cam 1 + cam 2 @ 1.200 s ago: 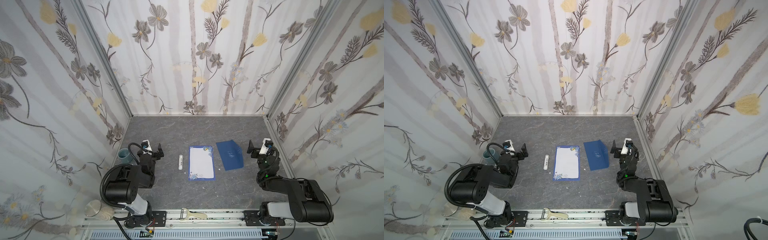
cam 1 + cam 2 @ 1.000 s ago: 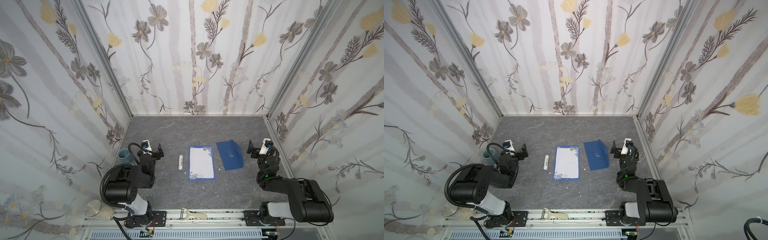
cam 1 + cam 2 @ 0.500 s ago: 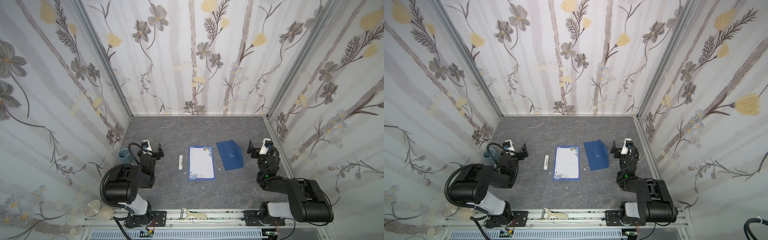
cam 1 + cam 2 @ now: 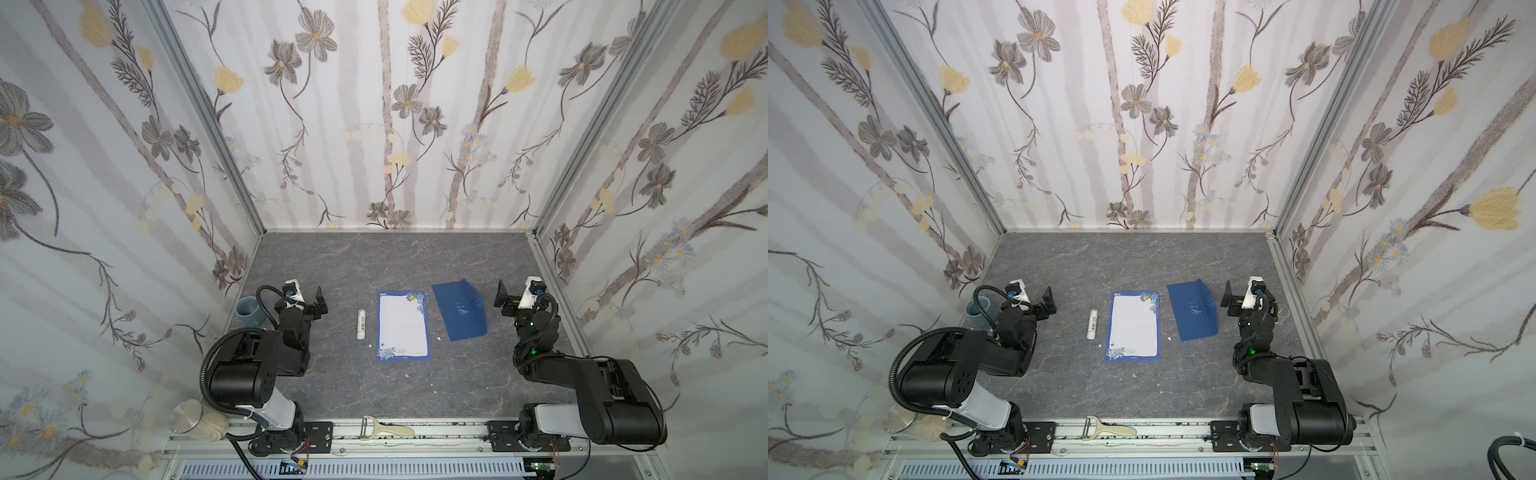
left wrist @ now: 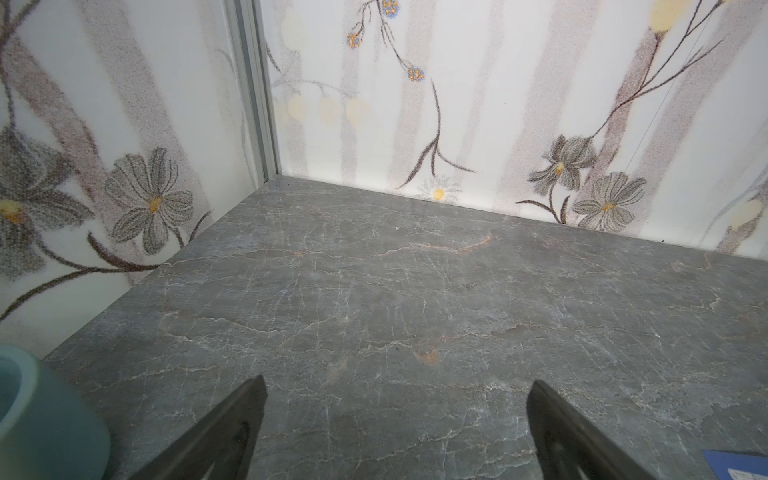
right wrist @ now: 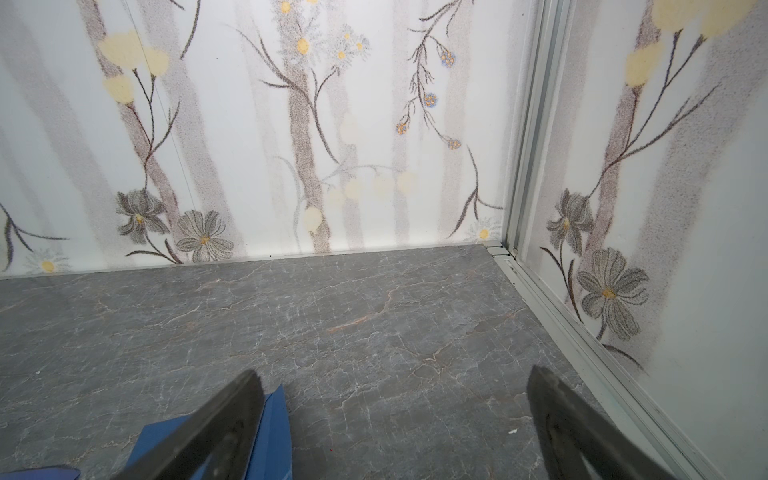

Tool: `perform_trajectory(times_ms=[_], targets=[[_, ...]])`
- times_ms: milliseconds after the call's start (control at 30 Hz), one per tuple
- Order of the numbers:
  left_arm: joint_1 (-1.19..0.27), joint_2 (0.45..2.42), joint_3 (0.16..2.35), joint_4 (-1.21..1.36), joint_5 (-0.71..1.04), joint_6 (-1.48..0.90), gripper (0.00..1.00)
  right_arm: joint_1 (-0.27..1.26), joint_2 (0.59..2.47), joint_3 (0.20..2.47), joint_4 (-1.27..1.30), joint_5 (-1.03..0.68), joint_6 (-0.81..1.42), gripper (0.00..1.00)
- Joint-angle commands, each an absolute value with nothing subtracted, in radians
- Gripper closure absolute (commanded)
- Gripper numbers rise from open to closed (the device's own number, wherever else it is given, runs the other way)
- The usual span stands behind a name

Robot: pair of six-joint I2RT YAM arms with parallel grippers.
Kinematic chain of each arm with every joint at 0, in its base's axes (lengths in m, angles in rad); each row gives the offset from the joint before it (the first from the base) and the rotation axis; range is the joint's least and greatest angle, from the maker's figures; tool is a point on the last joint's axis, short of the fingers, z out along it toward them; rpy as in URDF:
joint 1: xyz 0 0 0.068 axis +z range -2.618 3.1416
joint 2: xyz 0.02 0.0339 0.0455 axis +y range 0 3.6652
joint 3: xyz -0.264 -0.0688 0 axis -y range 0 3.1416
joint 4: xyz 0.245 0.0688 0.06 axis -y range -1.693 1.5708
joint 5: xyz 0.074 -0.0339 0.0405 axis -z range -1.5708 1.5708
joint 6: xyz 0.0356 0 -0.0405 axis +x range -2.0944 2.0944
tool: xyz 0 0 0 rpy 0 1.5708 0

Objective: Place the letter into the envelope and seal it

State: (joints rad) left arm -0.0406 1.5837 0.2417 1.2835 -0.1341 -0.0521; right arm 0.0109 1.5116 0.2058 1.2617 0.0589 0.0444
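Observation:
The letter point(image 4: 402, 326) point(image 4: 1136, 328), a white lined sheet with a blue flowered border, lies flat face up at mid-table. Just right of it lies the dark navy envelope point(image 4: 459, 309) point(image 4: 1194, 309), slightly angled, with a pale mark at its centre. My left gripper point(image 4: 309, 301) point(image 4: 1036, 301) point(image 5: 397, 395) stands open and empty over bare table left of the letter; a corner of the letter point(image 5: 735, 465) shows in its wrist view. Open and empty too, my right gripper point(image 4: 517, 295) point(image 4: 1241, 297) point(image 6: 395, 390) hangs right of the envelope point(image 6: 270, 432), one finger above its edge.
A white glue stick point(image 4: 361, 324) point(image 4: 1092, 325) lies left of the letter. A teal cup point(image 4: 249, 311) point(image 5: 41, 424) stands by the left wall. A peeler point(image 4: 384, 430) rests on the front rail, a lidded jar point(image 4: 187, 419) at front left. Floral walls enclose three sides.

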Motion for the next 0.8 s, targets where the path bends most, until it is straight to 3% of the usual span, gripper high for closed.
perform_trajectory(times_ms=[0,100,200,300,367,533,767], targets=[[-0.040,1.587,0.244,1.335,-0.132,-0.052,0.04,0.011,1.509,0.209,1.296,0.061,0.034,0.00],[-0.044,1.576,0.244,1.329,-0.195,-0.066,0.01,0.025,1.471,0.207,1.271,0.039,0.009,0.00],[-0.070,1.508,0.236,1.295,-0.268,-0.058,0.11,0.112,1.333,0.279,0.992,0.203,-0.006,0.01],[-0.122,1.419,0.278,1.164,-0.390,-0.027,0.14,0.172,1.270,0.417,0.682,0.284,0.063,0.15],[-0.140,1.358,0.365,0.966,-0.427,-0.060,0.15,0.249,1.251,0.469,0.587,0.395,0.062,0.16],[-0.155,1.272,0.556,0.650,-0.293,-0.223,0.15,0.437,1.215,0.557,0.445,0.578,0.096,0.23],[-0.219,1.399,0.841,0.266,-0.065,-0.343,0.19,0.600,1.267,0.659,0.259,0.488,0.275,0.34]])
